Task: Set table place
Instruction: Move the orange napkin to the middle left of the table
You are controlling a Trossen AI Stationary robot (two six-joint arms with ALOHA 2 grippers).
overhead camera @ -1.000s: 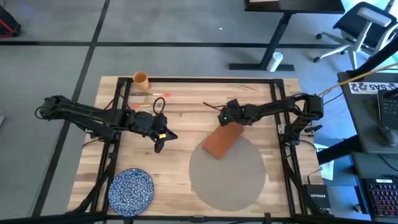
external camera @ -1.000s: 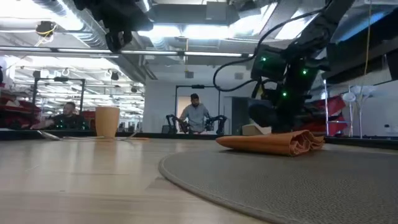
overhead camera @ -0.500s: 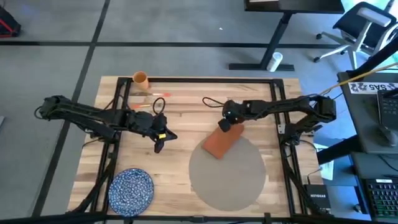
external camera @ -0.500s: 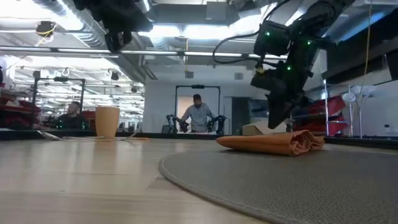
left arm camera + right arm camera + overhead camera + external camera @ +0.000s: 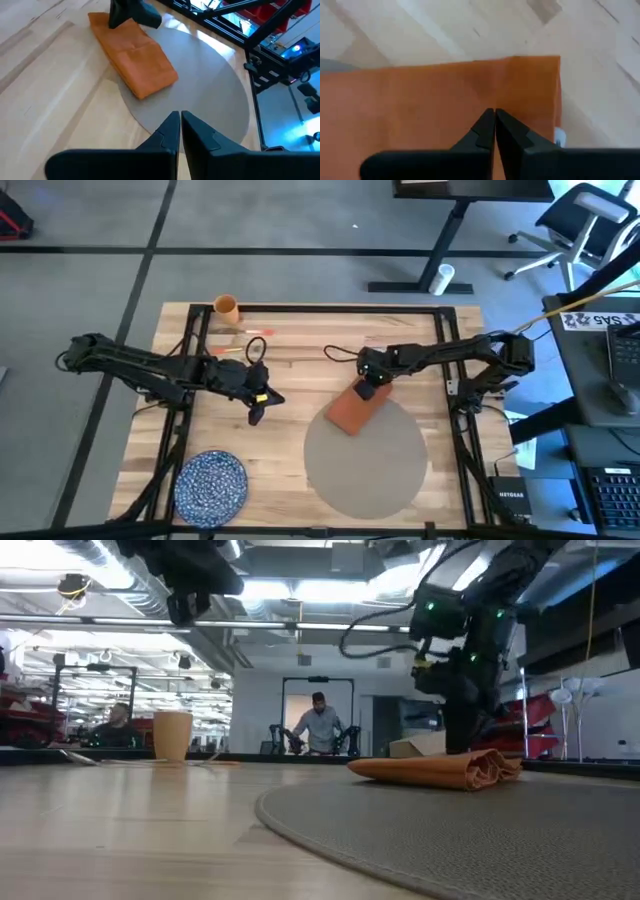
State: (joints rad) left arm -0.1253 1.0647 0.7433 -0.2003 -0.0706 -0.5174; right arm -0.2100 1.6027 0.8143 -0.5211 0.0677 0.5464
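High view: the large flat round grey-beige placemat (image 5: pixel 366 460) lay at about 4 o'clock on the light wooden plank table (image 5: pixel 300 380). Being round, it had no long axis or heading. The folded rust-red rectangular napkin (image 5: pixel 355 408) straddled its 11 o'clock rim, long axis running from 1 o'clock to 7 o'clock. The right gripper (image 5: pixel 365 390) sat over the napkin's 1 o'clock end. The left gripper (image 5: pixel 255 416) waited at table centre-left. The blue speckled round plate (image 5: pixel 211 484) sat at 7 o'clock and the orange cup (image 5: pixel 227 307) at 11 o'clock.

Low view: the right gripper (image 5: pixel 462 740) pointed down just above the napkin (image 5: pixel 435 769); contact could not be judged.

Left wrist view: the left gripper (image 5: pixel 179 127) had its fingers together, holding nothing. The napkin (image 5: pixel 134 61) overhung the placemat (image 5: pixel 200 90) edge.

Right wrist view: the right gripper (image 5: pixel 494 131) had its fingers together, none of the napkin (image 5: pixel 445 95) between them.

Risks, as judged: pressing down with closed fingers could drag or bunch the napkin, or shift the placemat. A plate set now would land on cloth.
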